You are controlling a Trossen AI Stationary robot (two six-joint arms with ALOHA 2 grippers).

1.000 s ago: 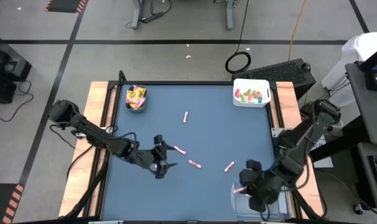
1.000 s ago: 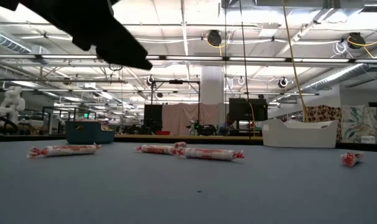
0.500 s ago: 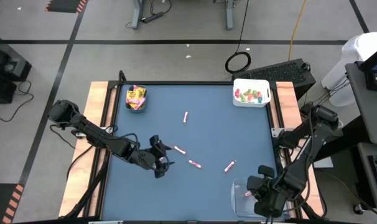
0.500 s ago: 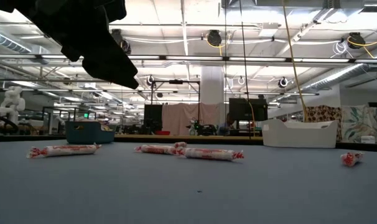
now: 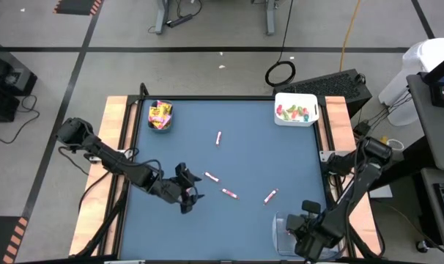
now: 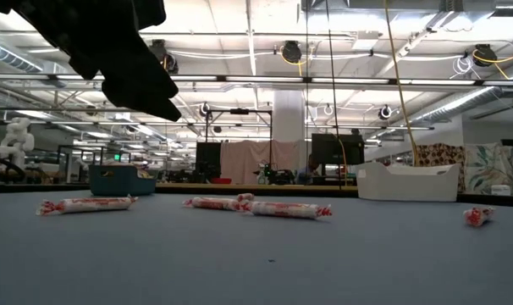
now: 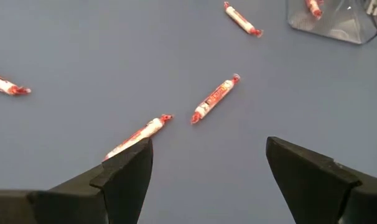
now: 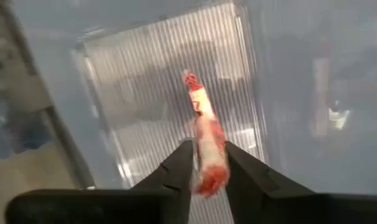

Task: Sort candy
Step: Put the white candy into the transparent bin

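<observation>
The right claw (image 8: 204,163) has moved over the clear bin (image 5: 280,224) clamping a pink-white stick (image 8: 204,140), ready to drop, while the left claw (image 7: 207,165), spread open, has hardly moved, still well away from the nearest stick (image 7: 137,134) left of that bin.

Both arms are dark, near-black, built from slim links with bulkier rounded joints; the left arm (image 5: 112,158) shows at the frame's left, the right arm (image 5: 354,183) at lower right. Left gripper (image 7: 207,163): two broad, matte black fingers (image 7: 123,171) with flat angular faces and blunt wedge tips. Right gripper (image 8: 207,167): two narrower black fingers (image 8: 176,169) tapering upward from a dark crossbar; no screws, markings or cables legible on either.
</observation>
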